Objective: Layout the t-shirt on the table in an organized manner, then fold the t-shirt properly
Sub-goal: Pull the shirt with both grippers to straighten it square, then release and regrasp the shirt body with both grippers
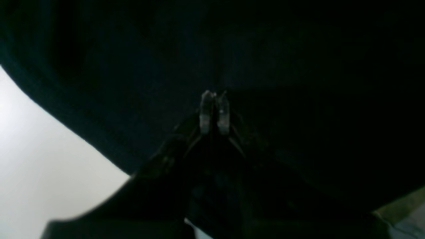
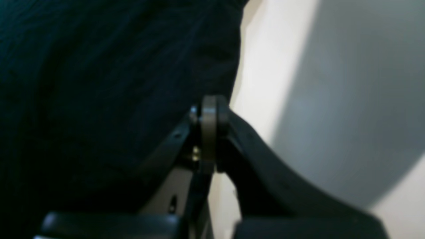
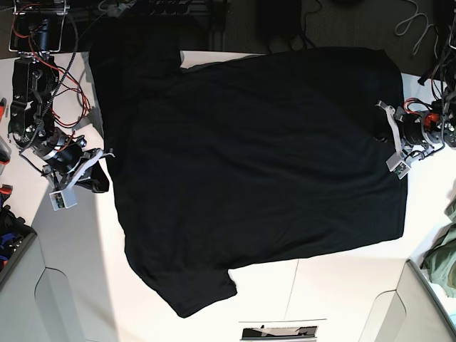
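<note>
Matt cloth t-shirt (image 3: 249, 157) (smooth table (image 3: 335, 285))

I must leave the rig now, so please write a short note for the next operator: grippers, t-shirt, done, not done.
Left gripper: shut, over the black t-shirt; whether it pinches cloth cannot be told.
Right gripper: shut, at the opposite edge of the t-shirt.
T-shirt: spread open and mostly flat on the white table, both sleeves out.
Done: laying out, nearly.
Left: all folds.
An olive-green garment lies at the table's side; not part of the job.
</note>
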